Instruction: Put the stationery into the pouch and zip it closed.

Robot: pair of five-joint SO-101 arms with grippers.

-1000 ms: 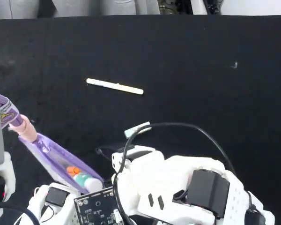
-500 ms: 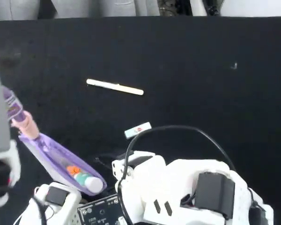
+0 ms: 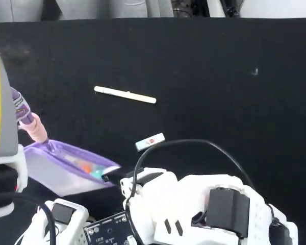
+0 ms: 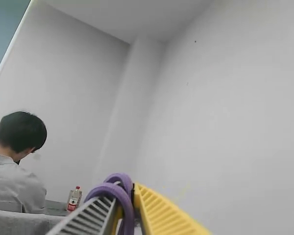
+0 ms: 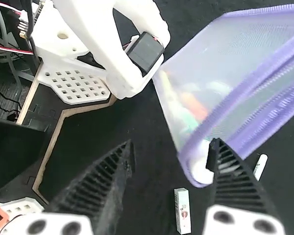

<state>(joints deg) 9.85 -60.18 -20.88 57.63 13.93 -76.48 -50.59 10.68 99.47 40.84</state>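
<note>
High view shows the purple see-through pouch (image 3: 66,171) near the left edge of the black tabletop (image 3: 219,102). Some orange and green things (image 3: 85,167) sit inside it. The left gripper (image 4: 130,193) is closed tight on the pouch's purple loop (image 4: 112,185) and holds that end up in the air. The right gripper (image 5: 166,188) is wide open and has nothing in it. The low corner of the pouch is just beside one of its black fingers (image 5: 230,183). A long white pen (image 3: 125,95) lies on the tabletop, well apart from the pouch and closer to the back edge. A small white stick (image 3: 150,142) lies near the pouch.
</note>
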